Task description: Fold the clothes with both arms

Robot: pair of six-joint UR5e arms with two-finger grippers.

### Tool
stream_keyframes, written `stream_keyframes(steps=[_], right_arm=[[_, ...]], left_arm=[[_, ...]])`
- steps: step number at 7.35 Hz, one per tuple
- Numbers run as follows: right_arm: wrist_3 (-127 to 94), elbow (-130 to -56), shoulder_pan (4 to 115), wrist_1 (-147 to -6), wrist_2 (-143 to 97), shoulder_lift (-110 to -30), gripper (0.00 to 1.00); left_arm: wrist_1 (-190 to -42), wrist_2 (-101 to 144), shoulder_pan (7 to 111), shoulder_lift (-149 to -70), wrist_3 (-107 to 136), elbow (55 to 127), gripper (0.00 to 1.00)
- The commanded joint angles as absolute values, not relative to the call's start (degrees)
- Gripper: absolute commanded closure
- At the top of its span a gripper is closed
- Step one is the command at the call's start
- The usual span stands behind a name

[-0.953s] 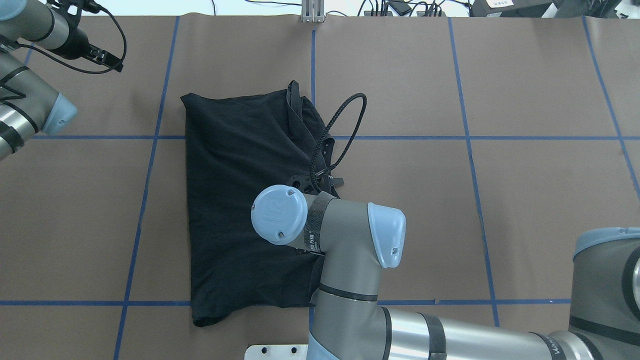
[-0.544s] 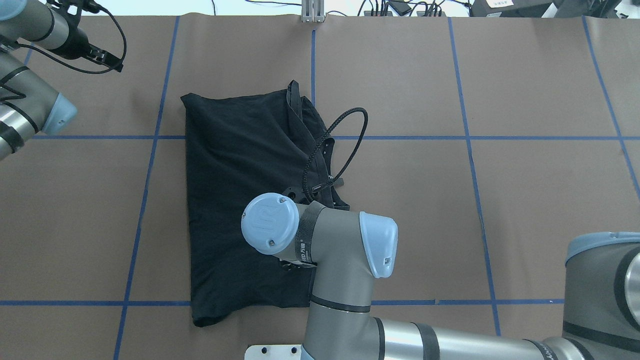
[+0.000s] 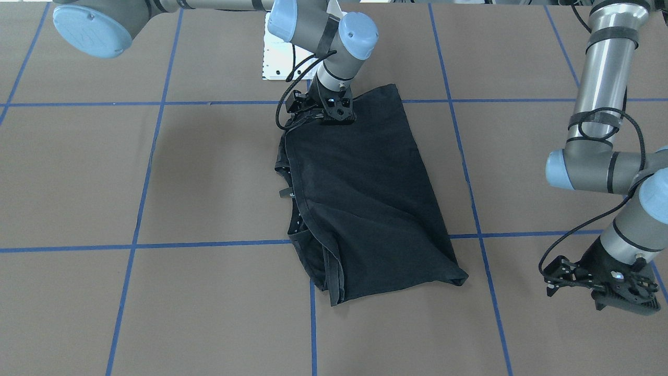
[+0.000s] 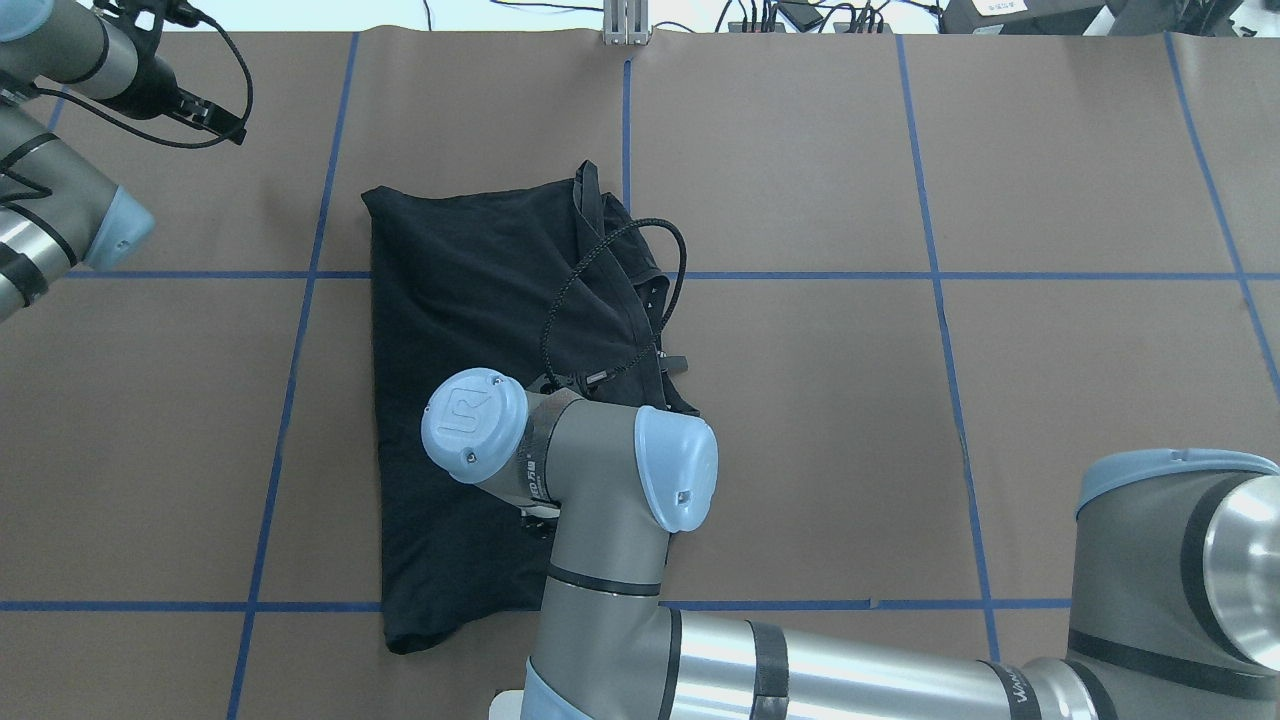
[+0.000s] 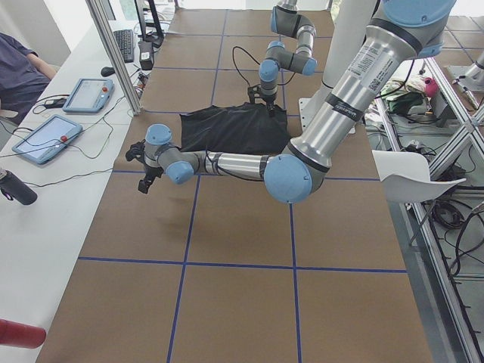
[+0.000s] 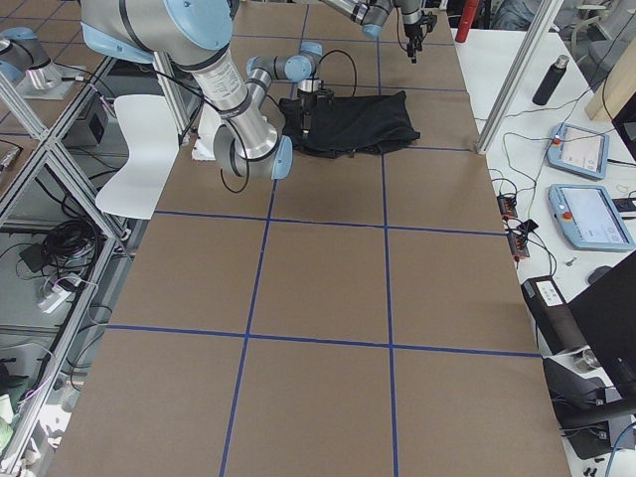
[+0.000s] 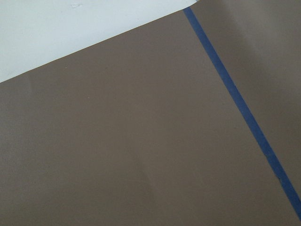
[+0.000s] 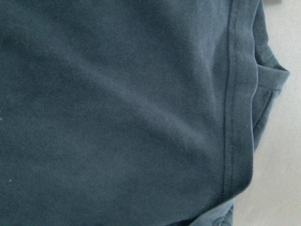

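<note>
The black, wrinkled cotton short-sleeved T-shirt (image 4: 460,330) lies on the brown paper-covered desk (image 4: 850,420) as a long, narrow folded stack, with its printed logo out of sight. The grey-and-silver right arm's black end effector (image 3: 334,112) sits low over the shirt, at the end nearest the robot's base. Its wrist camera shows only fabric and a stitched hem, but the fingers are spread wide and not gripping cloth. The left arm's black end effector (image 3: 616,295) hangs well apart from the shirt, off its left side over bare desk. Its fingers are spread wide too.

The risks I see:
- The shirt's right edge is ragged, with hems and a sleeve poking out from under the top layer. A pinch there may catch only one layer, and the stack would come apart.
- With the left arm so far from the shirt, a pull by the right arm alone would likely drag the whole stack instead of folding it.
- The right arm's black braided cable loop (image 4: 610,290) arches above the shirt's upper half and could snag or rumple cloth that is lifted.
</note>
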State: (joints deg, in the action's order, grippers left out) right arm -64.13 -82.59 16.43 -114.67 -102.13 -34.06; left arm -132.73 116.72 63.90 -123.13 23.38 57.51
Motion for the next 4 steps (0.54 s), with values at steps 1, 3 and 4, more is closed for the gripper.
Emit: stream_keyframes(steps=[1,3,4], right_arm=[[-59.79,-82.0,18.1,-115.22,-102.39,-34.1,0.0],[-56.27,-82.26,18.98,-117.14,-102.3,-34.8,0.0],[-55.12,-83.05,19.07,-119.68,-102.3,-34.8,0.0]], left_arm=[[-132.8,116.72,63.9,-123.13,23.38,57.66,0.0],[-132.8,116.72,63.9,-123.22,23.38,57.57,0.0],[-132.72,116.72,63.9,-123.22,23.47,57.66,0.0]])
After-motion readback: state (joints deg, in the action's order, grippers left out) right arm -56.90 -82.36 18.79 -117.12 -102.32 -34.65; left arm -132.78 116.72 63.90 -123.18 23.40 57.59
